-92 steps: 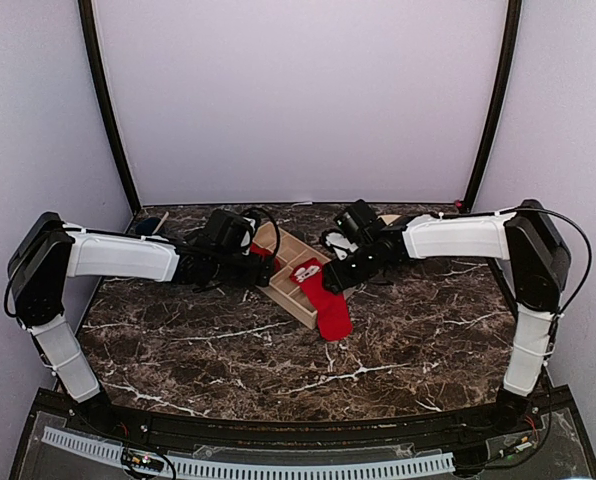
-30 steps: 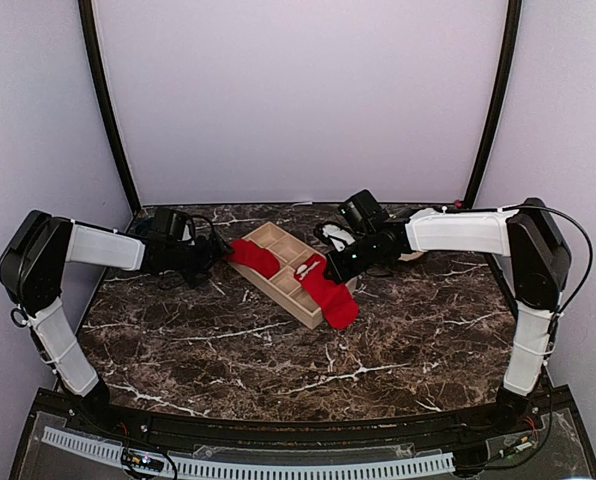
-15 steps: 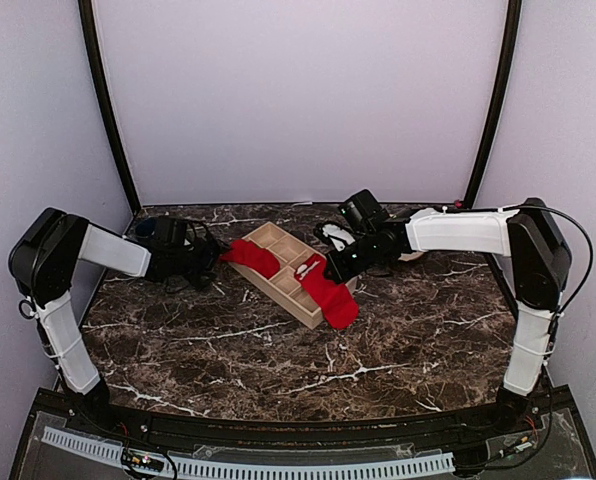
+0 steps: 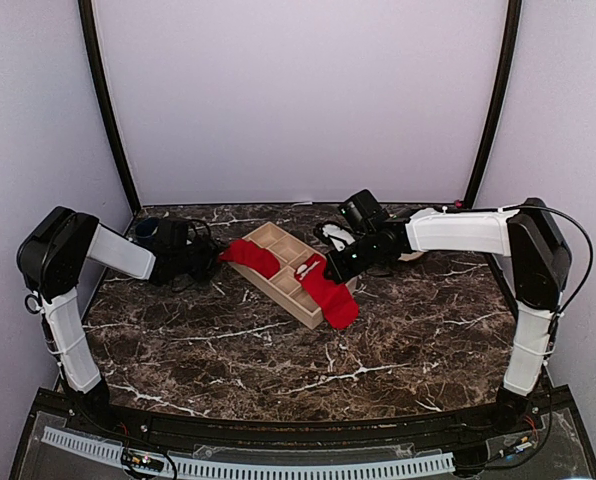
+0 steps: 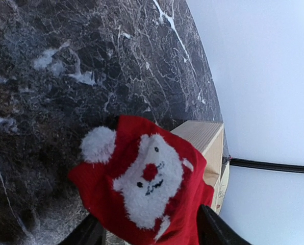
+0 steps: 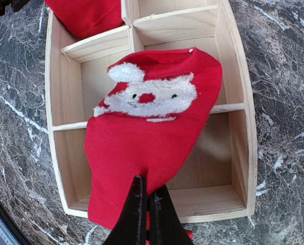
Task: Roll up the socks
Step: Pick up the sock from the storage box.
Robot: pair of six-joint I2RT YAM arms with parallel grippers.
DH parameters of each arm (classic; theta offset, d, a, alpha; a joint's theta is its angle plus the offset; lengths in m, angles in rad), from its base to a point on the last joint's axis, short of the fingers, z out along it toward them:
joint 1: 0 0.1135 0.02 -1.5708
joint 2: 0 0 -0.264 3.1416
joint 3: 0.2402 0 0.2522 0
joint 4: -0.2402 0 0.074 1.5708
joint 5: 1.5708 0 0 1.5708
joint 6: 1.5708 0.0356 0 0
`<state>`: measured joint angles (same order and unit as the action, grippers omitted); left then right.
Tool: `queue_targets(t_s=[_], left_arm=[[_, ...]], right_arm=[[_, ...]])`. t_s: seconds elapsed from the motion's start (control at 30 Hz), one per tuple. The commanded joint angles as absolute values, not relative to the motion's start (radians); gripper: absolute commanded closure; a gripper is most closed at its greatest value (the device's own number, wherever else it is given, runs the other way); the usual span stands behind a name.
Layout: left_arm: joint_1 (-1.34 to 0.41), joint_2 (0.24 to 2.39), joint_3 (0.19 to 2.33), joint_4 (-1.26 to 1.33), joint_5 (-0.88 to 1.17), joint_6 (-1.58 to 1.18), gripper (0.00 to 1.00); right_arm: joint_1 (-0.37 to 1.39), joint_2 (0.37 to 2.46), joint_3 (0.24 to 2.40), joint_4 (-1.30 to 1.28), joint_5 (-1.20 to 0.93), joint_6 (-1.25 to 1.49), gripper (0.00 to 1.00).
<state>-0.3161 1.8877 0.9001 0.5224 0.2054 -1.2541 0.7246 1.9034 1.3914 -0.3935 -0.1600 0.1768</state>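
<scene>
Under both hands lies the surface (image 4: pixel 278 350), bearing a wooden tray (image 6: pixel 238 107). One red sock (image 6: pixel 152 132) drapes across it, pinched by the right hand (image 6: pixel 148 191); the other sock (image 5: pixel 147 178) lies just ahead of the left hand (image 5: pixel 151 232), spread wide. Likely limp and light; grip an edge.

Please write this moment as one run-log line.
right claw: shut on Santa sock draped over wooden tray | left claw: open, beside second sock

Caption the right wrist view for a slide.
The right fingers pinch a red Santa sock draped across a wooden divider tray on marble.
</scene>
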Motion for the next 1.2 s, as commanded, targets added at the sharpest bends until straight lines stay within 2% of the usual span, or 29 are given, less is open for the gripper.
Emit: queue_targets(t_s=[0.0,0.17,0.53,0.83,1.17], left_arm=[[-0.309,1.893,0.885,0.598,0.186,-1.266,0.44],[-0.309,1.921,0.889,0.657,0.216,-1.273,0.64],[-0.309,1.895,0.869,0.675,0.222,-1.251,0.88],[-0.308,1.783,0.814,0.648,0.170,-1.201,0.93],[-0.310,1.502,0.772,0.432,0.043,-1.060,0.93]], right_arm=[[0.732,1.861,1.399,-0.377,-0.159,0.170,1.00],[0.738,1.854,1.396,-0.383,-0.151,0.170,1.00],[0.748,1.837,1.385,-0.385,-0.139,0.170,1.00],[0.759,1.823,1.382,-0.392,-0.126,0.170,1.00],[0.802,1.795,1.369,-0.393,-0.125,0.156,1.00]])
